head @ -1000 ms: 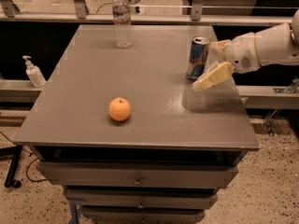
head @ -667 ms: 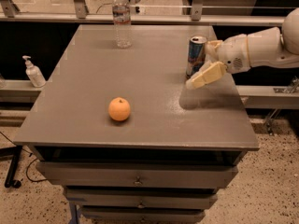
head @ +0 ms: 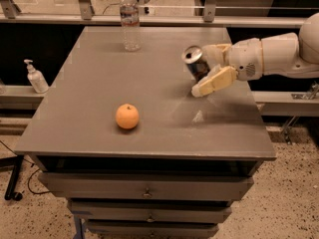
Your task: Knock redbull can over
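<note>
The redbull can (head: 195, 62) stands on the right part of the grey table (head: 99, 118), tilted to the left with its silver top showing. My gripper (head: 201, 70) reaches in from the right at can height. Its near cream finger (head: 215, 81) lies against the can's front right side, and the far finger (head: 215, 51) is behind the can. The fingers stand apart, so the gripper is open, with the can's lower body partly hidden between them.
An orange (head: 127, 116) sits near the table's front middle. A clear water bottle (head: 130, 20) stands at the back edge. A soap dispenser (head: 36, 77) is on a ledge to the left. Drawers are below the table top.
My gripper has pushed left, and the can has gone from upright to leaning left, moving with the fingers. The orange and bottle have not moved.
</note>
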You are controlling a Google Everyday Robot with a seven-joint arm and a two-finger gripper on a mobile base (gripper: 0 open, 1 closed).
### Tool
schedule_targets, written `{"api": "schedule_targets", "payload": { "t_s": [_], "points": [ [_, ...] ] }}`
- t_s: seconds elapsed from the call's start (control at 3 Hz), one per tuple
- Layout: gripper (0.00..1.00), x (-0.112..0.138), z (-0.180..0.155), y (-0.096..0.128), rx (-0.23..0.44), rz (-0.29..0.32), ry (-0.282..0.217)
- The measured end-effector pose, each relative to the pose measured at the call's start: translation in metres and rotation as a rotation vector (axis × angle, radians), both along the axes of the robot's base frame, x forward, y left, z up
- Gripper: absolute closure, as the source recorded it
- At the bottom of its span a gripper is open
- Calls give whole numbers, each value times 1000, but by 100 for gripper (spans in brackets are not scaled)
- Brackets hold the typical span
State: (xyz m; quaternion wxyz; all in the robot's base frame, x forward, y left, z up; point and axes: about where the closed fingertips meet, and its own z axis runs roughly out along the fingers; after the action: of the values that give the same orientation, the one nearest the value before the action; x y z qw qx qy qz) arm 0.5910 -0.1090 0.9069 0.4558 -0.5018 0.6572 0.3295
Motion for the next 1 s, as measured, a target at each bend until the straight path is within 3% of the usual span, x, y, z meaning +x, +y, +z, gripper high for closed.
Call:
{"api": "schedule_targets", "payload": {
  "t_s": [0.33,1.0],
  "points": [
    [0,-20,8,10,42,45,27],
    [0,-20,16,-1,33,45,6]
  ]
}}
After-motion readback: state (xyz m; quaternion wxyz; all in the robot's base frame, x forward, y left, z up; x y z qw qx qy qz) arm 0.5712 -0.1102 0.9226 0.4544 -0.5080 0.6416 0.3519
